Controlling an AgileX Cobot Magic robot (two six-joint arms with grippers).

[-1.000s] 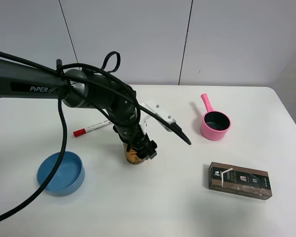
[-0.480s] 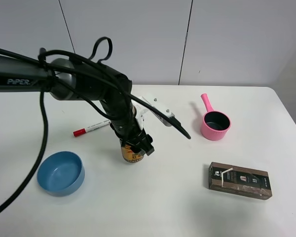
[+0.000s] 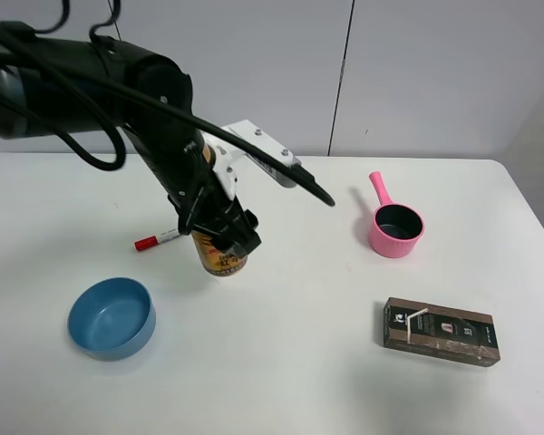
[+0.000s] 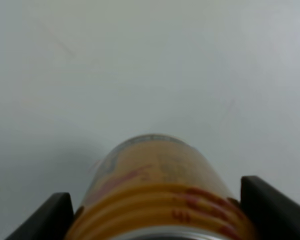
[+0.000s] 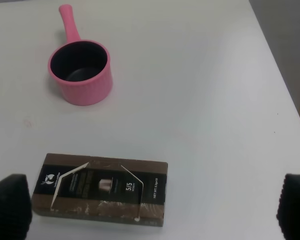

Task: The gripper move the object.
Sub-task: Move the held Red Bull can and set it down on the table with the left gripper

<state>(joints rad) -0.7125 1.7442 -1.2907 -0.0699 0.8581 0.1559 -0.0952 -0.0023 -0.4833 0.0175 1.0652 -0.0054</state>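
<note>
left hand (image 3: pixel 227 237) is clenching yellow drink can (image 3: pixel 219 261) at centre-left | grasp is done | set-down on worktop (image 3: pixel 326 381) is remaining

Yellow-gold, red-marked can (image 3: pixel 219 260); black gripper (image 3: pixel 225 237)

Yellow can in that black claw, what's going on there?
The left gripper is shut on the yellow drink can, holding it upright beside the red marker; whether it's lifted is unclear. The right gripper hangs open above the brown carton and pink saucepan, holding nothing.
</note>
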